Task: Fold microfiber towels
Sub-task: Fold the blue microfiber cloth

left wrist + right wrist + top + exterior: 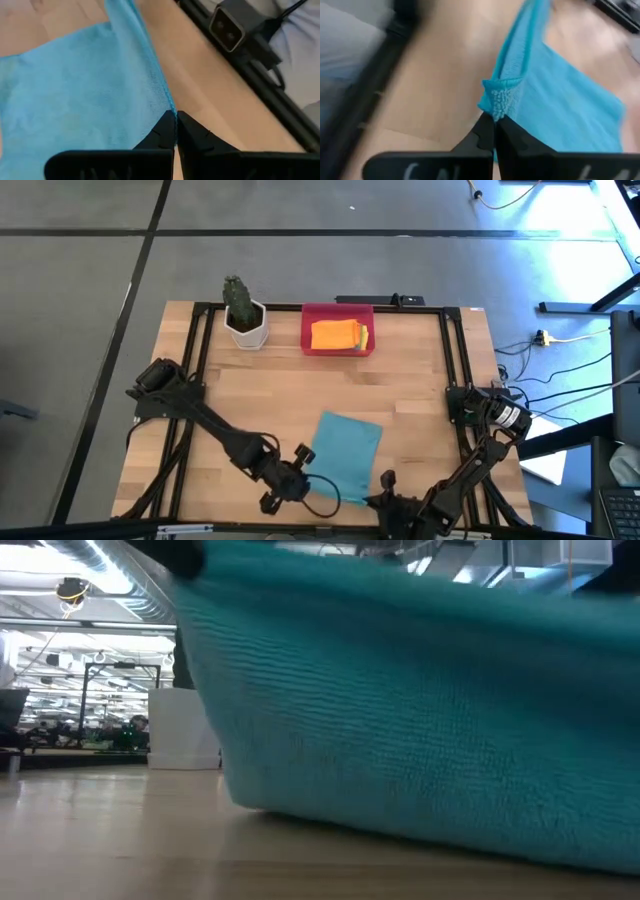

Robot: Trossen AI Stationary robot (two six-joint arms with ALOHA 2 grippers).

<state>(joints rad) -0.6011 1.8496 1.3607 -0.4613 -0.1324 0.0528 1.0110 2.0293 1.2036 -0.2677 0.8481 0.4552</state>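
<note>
A wooden tabletop (pixel 250 395) is seen from above, framed by black rails, with two dark arms reaching in from its left and right sides. A teal-blue towel (pixel 345 452) is spread near the front edge of the tabletop, between the two arms, so that both can reach its near corners at once. At the far edge a red tray (pixel 338 347) holds folded orange and yellow towels (pixel 338 334), apparently set aside as finished, and a potted cactus (pixel 243 312) stands just beside the tray, well apart from the work. The left gripper (pixel 175 131) is pressed together on the towel's near edge at one corner. The right gripper (pixel 494 131) is likewise pinched on the bunched opposite near corner. In the low view the cloth is seen lifted off the wood, judged ready to be carried over for a fold.
</note>
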